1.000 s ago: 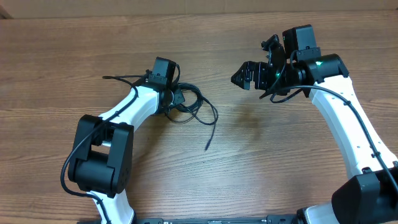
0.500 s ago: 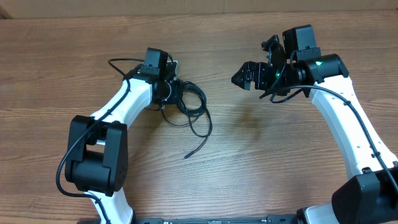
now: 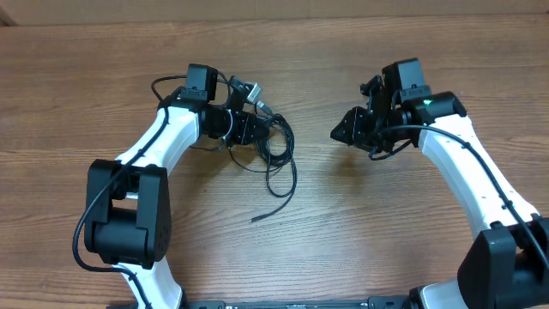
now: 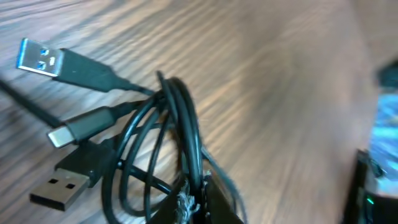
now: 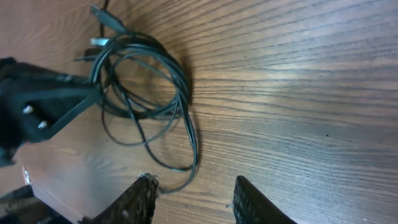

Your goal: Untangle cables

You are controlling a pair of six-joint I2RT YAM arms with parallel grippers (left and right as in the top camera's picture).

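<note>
The cables [image 3: 276, 153] are thin black cords bunched in loops left of the table's middle, with one loose end [image 3: 257, 218] trailing toward the front. My left gripper [image 3: 249, 129] is shut on several strands of the bunch, and the left wrist view shows the strands [image 4: 186, 124] pinched between the jaws at the bottom edge. Three plug ends lie beside it: a blue-tongued USB plug [image 4: 38, 56], a small silvery plug [image 4: 62, 134] and a black USB plug [image 4: 59, 186]. My right gripper [image 3: 341, 133] hovers to the right, apart from the cables [image 5: 146, 81], open with nothing between its fingers [image 5: 144, 190].
The wooden table [image 3: 386, 223] stretches bare around the bunch. The left arm's dark gripper body [image 5: 37, 115] shows at the left of the right wrist view. The table's far edge [image 3: 283, 19] runs along the top.
My left gripper has risen and turned, dragging the cable bunch and its loose end with it. My right gripper has moved lower and its jaws have narrowed.
</note>
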